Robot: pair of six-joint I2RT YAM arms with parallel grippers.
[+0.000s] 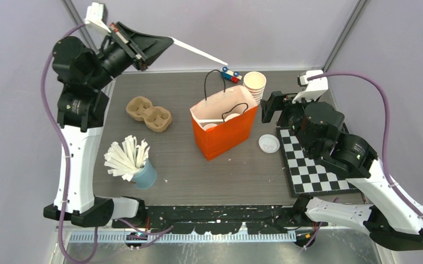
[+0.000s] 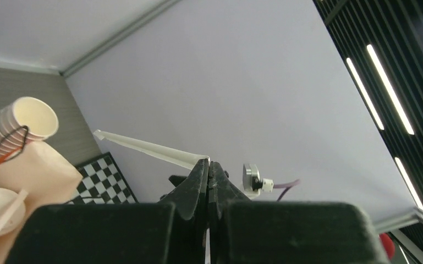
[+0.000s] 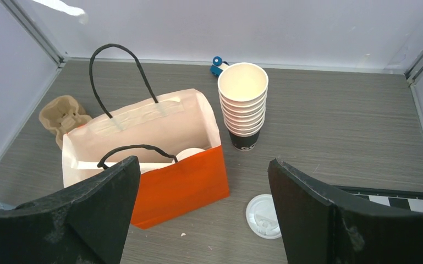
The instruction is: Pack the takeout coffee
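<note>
Lidded cups (image 1: 232,116) sit in the orange bag (image 1: 225,135); my left gripper (image 1: 170,38), clamped on a paper stick (image 1: 198,52) at its ten o'clock, should drop it in, my right gripper (image 3: 202,165) gaping at three.

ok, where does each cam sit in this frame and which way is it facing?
Top external: above and behind the arm bases, looking down on the table; both arms show.
Left wrist: raised high at far left, facing right and upward at wall and ceiling; its left gripper shut on a paper stick.
Right wrist: over the table's right side, looking down-left at the orange bag; right gripper open, fingers frame the bottom.
Shared: all three see the bag and the cup stack.
</note>
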